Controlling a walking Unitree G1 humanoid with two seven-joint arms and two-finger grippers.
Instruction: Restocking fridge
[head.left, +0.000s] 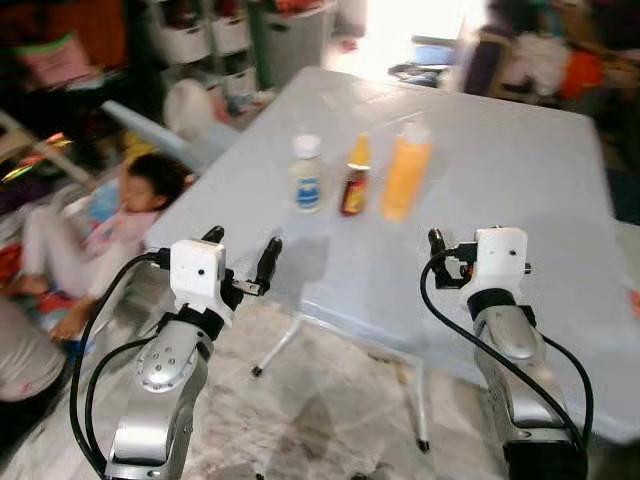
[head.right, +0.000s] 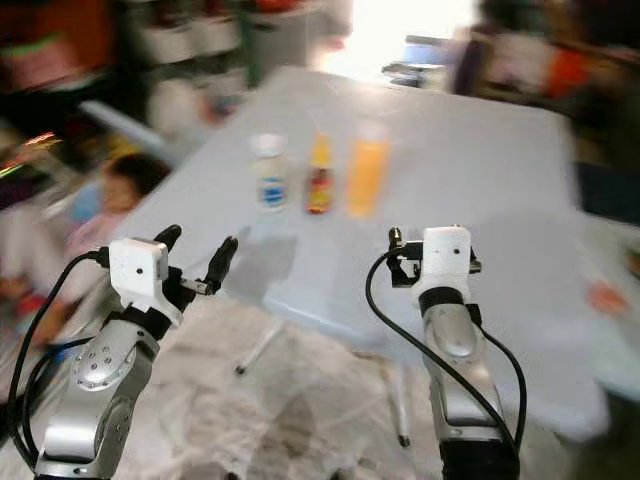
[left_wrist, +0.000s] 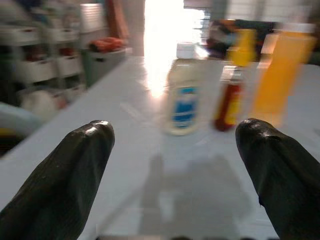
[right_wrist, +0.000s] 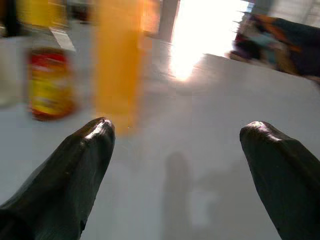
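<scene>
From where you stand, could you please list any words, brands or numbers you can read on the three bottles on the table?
No text is legible in any view.
White bottle: blue label, print blurred.
Dark sauce bottle: red and yellow label, print blurred.
Orange bottle: no label visible.

text: none legible | bottle labels (head.left: 307, 187): blurred
</scene>
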